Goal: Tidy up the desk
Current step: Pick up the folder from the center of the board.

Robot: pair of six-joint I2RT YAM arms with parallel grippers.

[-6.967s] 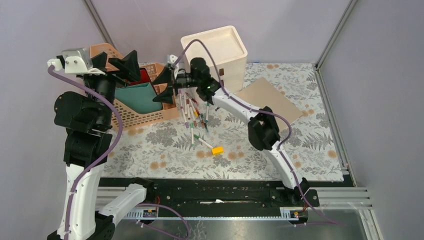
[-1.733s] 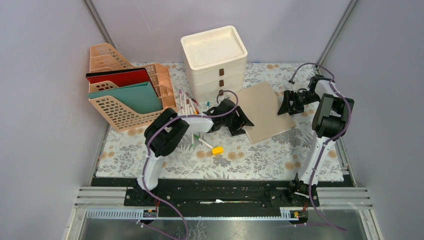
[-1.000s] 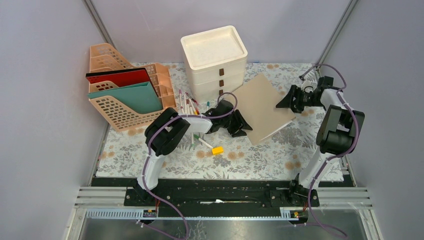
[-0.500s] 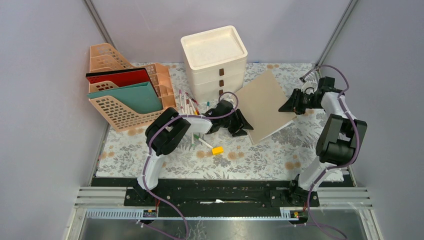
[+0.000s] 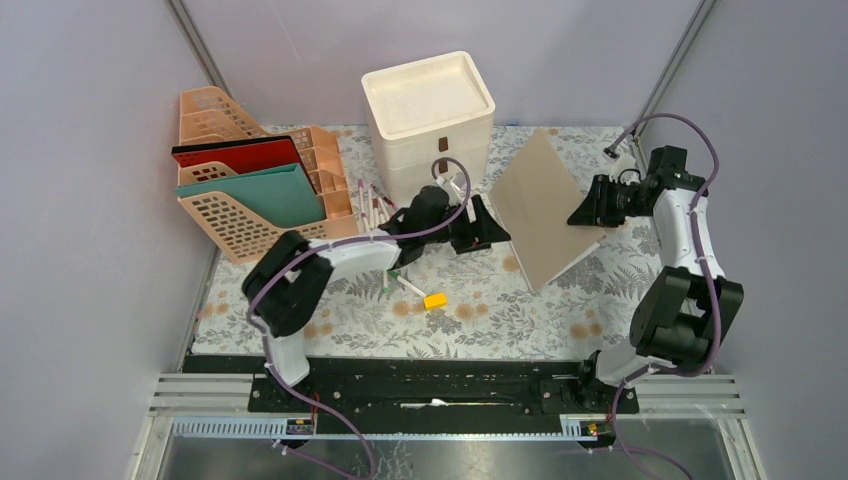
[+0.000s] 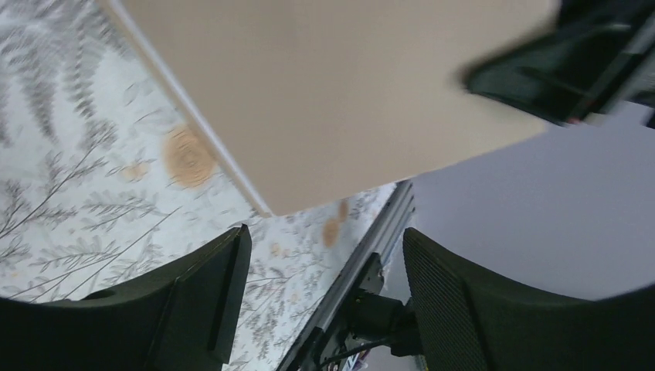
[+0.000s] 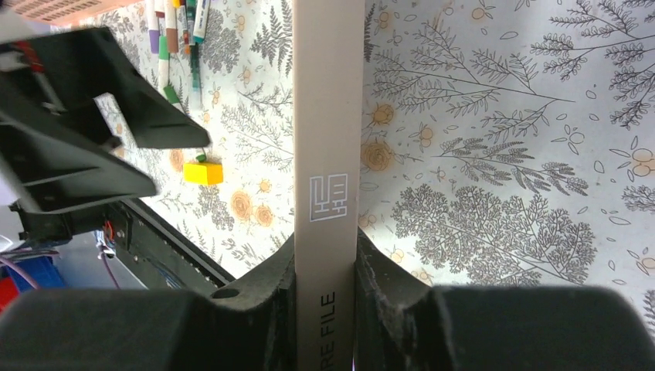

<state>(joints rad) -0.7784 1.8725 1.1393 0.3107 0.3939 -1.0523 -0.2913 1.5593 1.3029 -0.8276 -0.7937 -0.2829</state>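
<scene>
The desk [image 5: 500, 315] is covered in fern-print cloth. A tan file folder [image 5: 540, 205] stands tilted up on its lower left edge, right of centre. My right gripper [image 5: 582, 213] is shut on its raised right edge; in the right wrist view the spine [image 7: 328, 154] sits clamped between the jaws of that gripper [image 7: 326, 255]. My left gripper [image 5: 495, 232] hovers just left of the folder, open and holding nothing. From the left wrist, the folder [image 6: 309, 93] is above and beyond the open left gripper [image 6: 324, 247].
A peach file rack [image 5: 235, 215] with red and teal folders stands at the back left. White stacked drawers [image 5: 430, 110] are at the back centre. Loose markers [image 5: 380, 215] and a yellow block [image 5: 434, 300] lie left of centre.
The right gripper has lifted the folder's right edge, so it stands steeper. The left gripper has opened wider and its arm has shifted back toward the drawers.
</scene>
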